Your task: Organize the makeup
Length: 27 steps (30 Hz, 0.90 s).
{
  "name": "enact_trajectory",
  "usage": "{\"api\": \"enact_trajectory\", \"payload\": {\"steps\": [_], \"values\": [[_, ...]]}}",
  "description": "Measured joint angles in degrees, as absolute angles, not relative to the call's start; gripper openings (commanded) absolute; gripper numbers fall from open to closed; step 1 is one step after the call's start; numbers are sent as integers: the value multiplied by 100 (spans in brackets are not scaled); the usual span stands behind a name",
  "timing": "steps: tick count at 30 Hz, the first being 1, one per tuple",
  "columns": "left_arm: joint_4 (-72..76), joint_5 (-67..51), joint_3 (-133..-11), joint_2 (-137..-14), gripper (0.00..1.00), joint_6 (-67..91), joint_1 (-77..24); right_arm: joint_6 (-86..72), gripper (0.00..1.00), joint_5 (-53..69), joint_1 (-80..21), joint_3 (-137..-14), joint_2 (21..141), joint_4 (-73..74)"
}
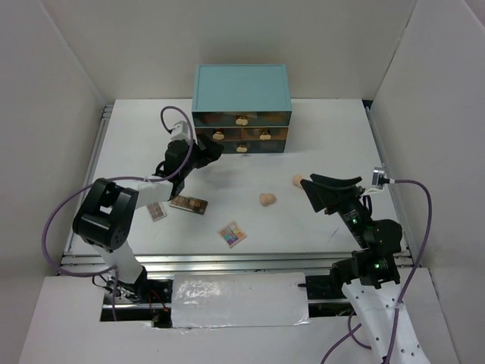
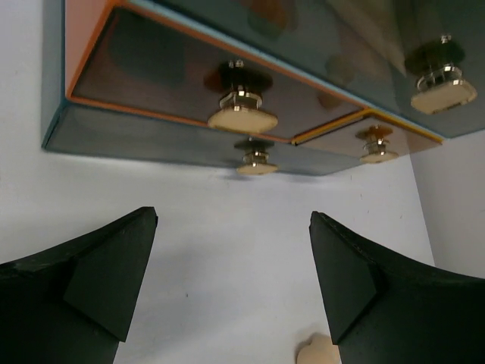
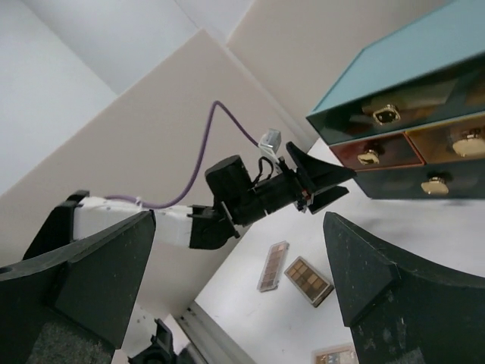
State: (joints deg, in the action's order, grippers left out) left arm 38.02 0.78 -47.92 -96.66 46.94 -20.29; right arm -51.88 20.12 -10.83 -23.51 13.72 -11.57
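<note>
Makeup lies loose on the white table (image 1: 318, 129). A brown eyeshadow palette (image 1: 189, 203) (image 3: 308, 280) rests beside a slimmer palette (image 1: 157, 211) (image 3: 273, 265), and a square multicolour palette (image 1: 233, 234) lies nearer the front. Two peach sponges lie mid-table, one (image 1: 267, 199) in the open, the other (image 1: 298, 180) well below my right gripper's tips. My right gripper (image 1: 312, 185) (image 3: 239, 220) is open and holds nothing. The left gripper (image 1: 211, 149) (image 2: 233, 214) is open and empty, facing the drawer fronts just above the table.
The teal chest of drawers (image 1: 241, 91) (image 2: 189, 83) stands at the back centre, drawers shut, gold knobs (image 2: 242, 115) facing forward. White walls enclose the table on three sides. A small beige shape (image 2: 318, 351) shows by the left gripper's right finger.
</note>
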Motion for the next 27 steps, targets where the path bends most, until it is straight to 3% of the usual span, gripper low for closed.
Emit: {"api": "enact_trajectory", "payload": {"steps": [18, 21, 27], "values": [[4718, -897, -6040, -11238, 86, 4825, -1586, -5105, 100, 2486, -1083, -2381, 2110, -1238], [4698, -985, -6077, -11244, 82, 4827, -1566, -5103, 100, 2467, -1083, -2381, 1992, -1234], [4720, -1092, -6222, -11426, 57, 4823, -1562, -4984, 100, 2410, -1072, -2388, 1850, -1219]]}}
